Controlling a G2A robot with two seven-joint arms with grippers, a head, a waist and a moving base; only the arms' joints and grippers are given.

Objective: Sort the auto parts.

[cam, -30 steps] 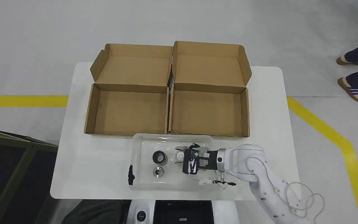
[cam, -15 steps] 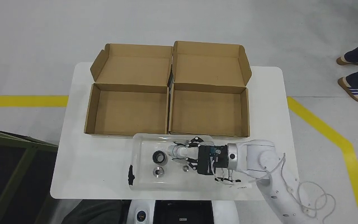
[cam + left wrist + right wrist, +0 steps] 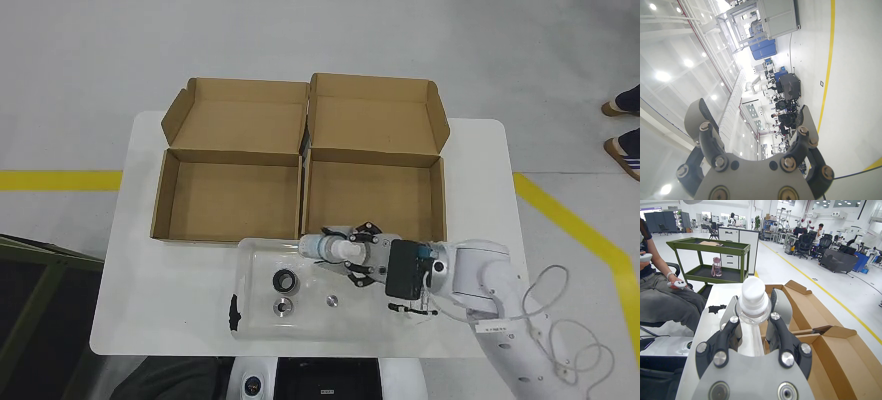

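My right gripper (image 3: pixel 345 250) is shut on a white cylindrical part with a clear flange (image 3: pixel 328 245), held above the back edge of the clear tray (image 3: pixel 312 318), just in front of the right cardboard box (image 3: pixel 373 200). In the right wrist view the white part (image 3: pixel 753 294) sticks out between the fingers (image 3: pixel 780 306). A black ring part (image 3: pixel 284 280), a metal round part (image 3: pixel 284 306) and a small part (image 3: pixel 331 299) lie in the tray. My left gripper (image 3: pixel 753 108) is open and holds nothing, pointing about level into the room.
The left cardboard box (image 3: pixel 228 200) stands open beside the right one, both with lids folded back. A black scrap (image 3: pixel 233 315) sits at the tray's left end. A green cart (image 3: pixel 40 270) stands off the table's left side.
My right gripper has risen out of the tray with the white part, almost straight up.
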